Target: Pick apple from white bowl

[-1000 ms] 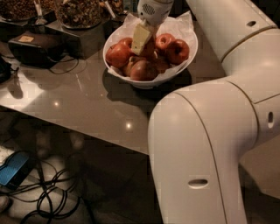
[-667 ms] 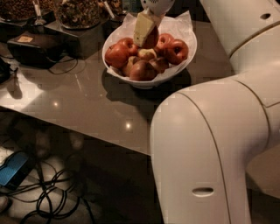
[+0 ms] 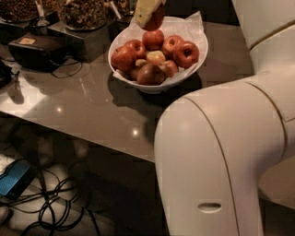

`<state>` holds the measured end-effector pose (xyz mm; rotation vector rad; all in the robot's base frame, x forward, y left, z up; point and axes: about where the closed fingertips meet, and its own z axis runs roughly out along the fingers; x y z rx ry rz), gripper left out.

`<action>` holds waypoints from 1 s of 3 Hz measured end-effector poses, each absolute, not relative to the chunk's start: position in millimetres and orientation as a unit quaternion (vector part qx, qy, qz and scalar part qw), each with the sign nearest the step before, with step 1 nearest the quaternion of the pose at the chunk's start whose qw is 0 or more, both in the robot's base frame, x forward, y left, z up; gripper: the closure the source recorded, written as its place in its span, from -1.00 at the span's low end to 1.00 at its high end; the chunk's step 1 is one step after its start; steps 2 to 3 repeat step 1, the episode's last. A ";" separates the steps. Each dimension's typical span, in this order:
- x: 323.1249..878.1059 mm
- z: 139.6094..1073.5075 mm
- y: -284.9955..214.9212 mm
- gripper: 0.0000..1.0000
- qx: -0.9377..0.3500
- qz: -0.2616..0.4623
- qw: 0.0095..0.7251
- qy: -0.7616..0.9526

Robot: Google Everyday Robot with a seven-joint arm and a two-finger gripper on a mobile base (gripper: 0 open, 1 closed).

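Observation:
The white bowl (image 3: 157,86) stands on the grey table and holds several red apples (image 3: 153,38) on white paper whose corners stick up. My gripper (image 3: 149,19) is at the top edge of the view, above the bowl's far rim. It is shut on a red-orange apple (image 3: 157,21), held clear above the other apples. One pale finger (image 3: 144,12) covers the apple's left side; the other finger is hidden.
Dark trays of nuts (image 3: 82,11) and a black box (image 3: 36,48) stand left of the bowl. My white arm (image 3: 221,152) fills the right side. The table's front edge (image 3: 92,143) runs diagonally; cables (image 3: 55,209) and a blue object (image 3: 14,177) lie on the floor.
My gripper was down among the apples in the bowl. It has risen with one apple in its fingers, now above the bowl's rim.

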<state>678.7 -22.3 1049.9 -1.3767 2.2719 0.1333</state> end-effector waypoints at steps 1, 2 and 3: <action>689.4 1050.3 -16.6 1.00 -0.499 0.048 0.255 0.827; 689.4 1050.3 -16.6 1.00 -0.499 0.048 0.255 0.827; 689.4 1050.3 -16.6 1.00 -0.499 0.048 0.255 0.827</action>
